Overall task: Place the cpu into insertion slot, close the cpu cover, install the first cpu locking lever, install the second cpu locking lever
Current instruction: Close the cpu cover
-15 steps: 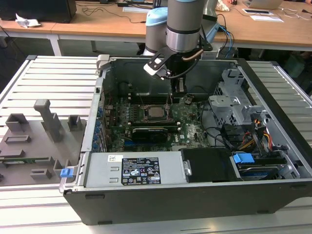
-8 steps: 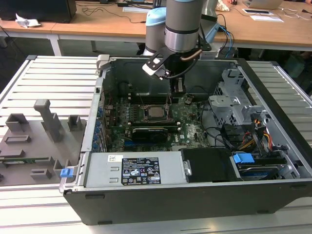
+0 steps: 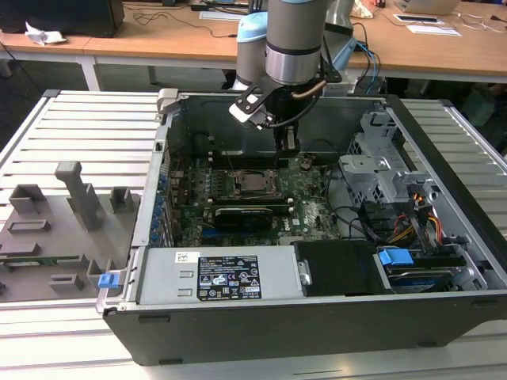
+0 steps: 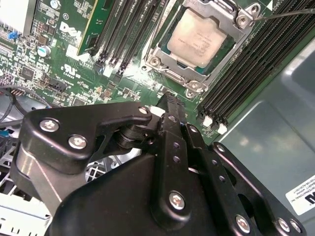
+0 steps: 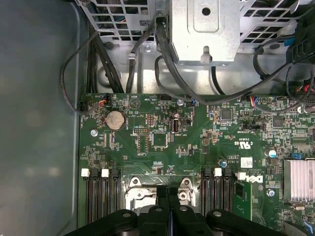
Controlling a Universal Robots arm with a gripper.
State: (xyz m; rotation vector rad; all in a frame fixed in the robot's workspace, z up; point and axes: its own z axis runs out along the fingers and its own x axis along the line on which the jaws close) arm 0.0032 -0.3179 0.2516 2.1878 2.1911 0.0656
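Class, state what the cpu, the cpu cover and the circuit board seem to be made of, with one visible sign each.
The cpu: metal lid, matte, pale grey with soft sheen. The cpu cover: bare metal, probably steel, bright glints on edges. The circuit board: green lacquered laminate, perhaps fibreglass; glossy glare.

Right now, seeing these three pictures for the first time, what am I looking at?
A grey-and-blue robot arm reaches into an open black computer case on a white slatted table. One picture comes from a camera off the arm; two come from cameras near its wrist, looking past its black claw. The claw is shut, seemingly empty, and hangs over the green circuit board. In the second wrist view the small silvery-grey square chip lies on the board, framed by the thin silver metal cover closed around its edges.
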